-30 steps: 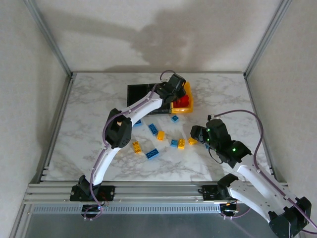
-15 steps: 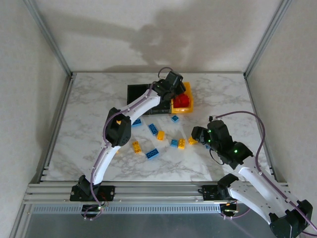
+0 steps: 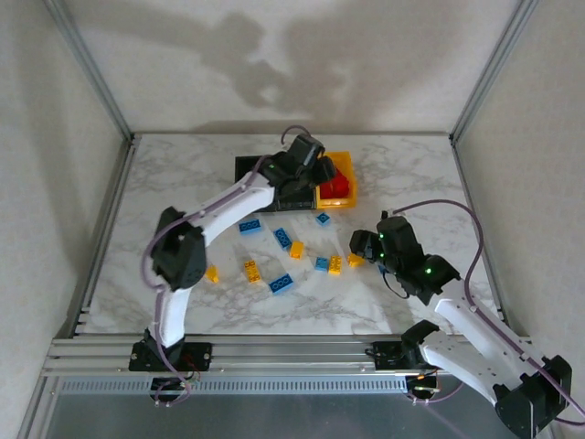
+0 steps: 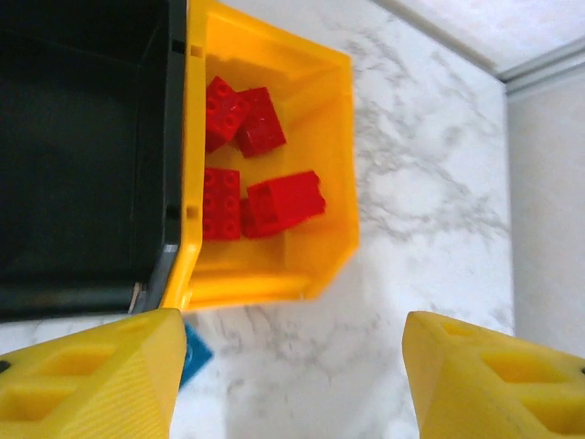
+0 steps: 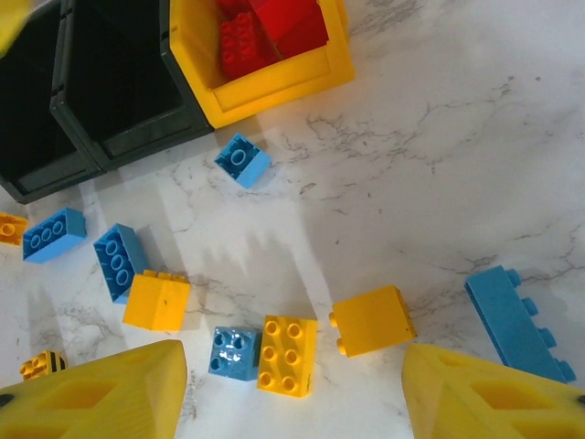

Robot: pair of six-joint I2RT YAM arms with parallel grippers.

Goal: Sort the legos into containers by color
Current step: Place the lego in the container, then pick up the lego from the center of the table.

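The containers stand in a row at the back: two black bins [image 3: 259, 169] [image 4: 82, 137] [image 5: 110, 82] and a yellow-orange bin [image 3: 345, 199] [image 4: 320, 119] [image 5: 274, 87] holding several red legos [image 4: 260, 197] [image 3: 336, 187]. My left gripper [image 3: 320, 176] [image 4: 292, 375] hangs open and empty above the yellow bin's near edge. Blue and yellow legos lie scattered on the marble. My right gripper [image 3: 359, 245] [image 5: 292, 384] is open high above a yellow six-stud brick [image 5: 288, 355] [image 3: 335, 265], with a small blue brick [image 5: 233, 352] to its left and a yellow brick [image 5: 372, 320] on its side to the right.
More loose bricks: blue ones [image 3: 249, 226] [image 3: 283, 238] [image 3: 281, 283] [image 3: 323, 219], yellow ones [image 3: 296, 249] [image 3: 250, 269] [image 3: 212, 273]. A long blue brick [image 5: 516, 320] lies right of my right gripper. Metal frame posts and walls ring the table.
My left arm's elbow has swung left, uncovering a yellow brick on the left, and its gripper has shifted slightly left over the bins. The right gripper has barely moved.
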